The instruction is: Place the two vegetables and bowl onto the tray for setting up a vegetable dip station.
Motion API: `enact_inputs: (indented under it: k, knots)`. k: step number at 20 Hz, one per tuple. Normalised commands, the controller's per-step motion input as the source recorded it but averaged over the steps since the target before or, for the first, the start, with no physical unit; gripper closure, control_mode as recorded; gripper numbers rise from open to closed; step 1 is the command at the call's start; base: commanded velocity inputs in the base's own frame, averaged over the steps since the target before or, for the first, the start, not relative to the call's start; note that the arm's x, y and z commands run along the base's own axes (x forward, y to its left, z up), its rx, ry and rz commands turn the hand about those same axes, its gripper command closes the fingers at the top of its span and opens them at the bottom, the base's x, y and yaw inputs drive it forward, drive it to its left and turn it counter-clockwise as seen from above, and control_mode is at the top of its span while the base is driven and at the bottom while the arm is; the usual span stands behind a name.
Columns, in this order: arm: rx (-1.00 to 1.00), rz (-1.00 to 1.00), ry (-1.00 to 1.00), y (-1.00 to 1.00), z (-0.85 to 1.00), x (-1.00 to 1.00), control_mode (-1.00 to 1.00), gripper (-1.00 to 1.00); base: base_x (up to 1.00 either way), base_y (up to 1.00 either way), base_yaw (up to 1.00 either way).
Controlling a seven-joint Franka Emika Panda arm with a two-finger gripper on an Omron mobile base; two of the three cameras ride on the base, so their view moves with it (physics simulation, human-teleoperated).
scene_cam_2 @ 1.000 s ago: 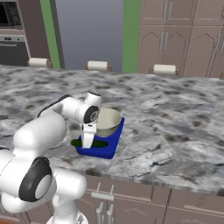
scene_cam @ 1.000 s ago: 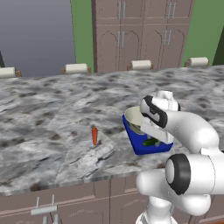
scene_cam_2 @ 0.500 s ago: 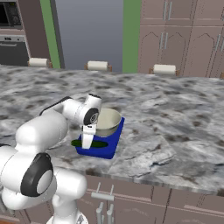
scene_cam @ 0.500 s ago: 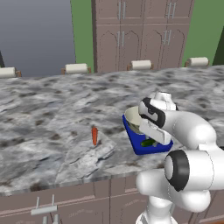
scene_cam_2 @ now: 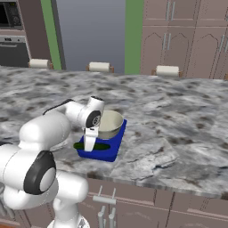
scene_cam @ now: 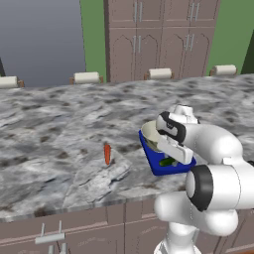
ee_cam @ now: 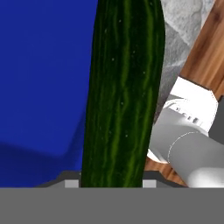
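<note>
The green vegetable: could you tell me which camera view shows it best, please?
The hand view: the green vegetable runs up the frame, striped skin plain, over the blue tray. The right base view shows it small on the tray beneath the gripper; the left base view shows a sliver.

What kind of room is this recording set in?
A rendered home kitchen, most likely: a long grey marbled counter, brown wall cupboards behind it, and a built-in oven at far left. A blue tray holding a bowl fits that.
</note>
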Motion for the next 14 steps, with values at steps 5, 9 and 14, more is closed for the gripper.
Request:
enact_inputs:
  k: [5,9,14]
  knots:
    - [0.00,0.00,-0.03,0.00,-0.06,0.05,-1.00,1.00,0.00,0.00,0.00]
    - [0.00,0.00,-0.05,0.00,-0.05,0.04,-1.00,1.00,0.00,0.00,0.00]
    - [0.00,0.00,-0.07,0.01,-0.05,0.02,-1.00,1.00,0.00,0.00,0.00]
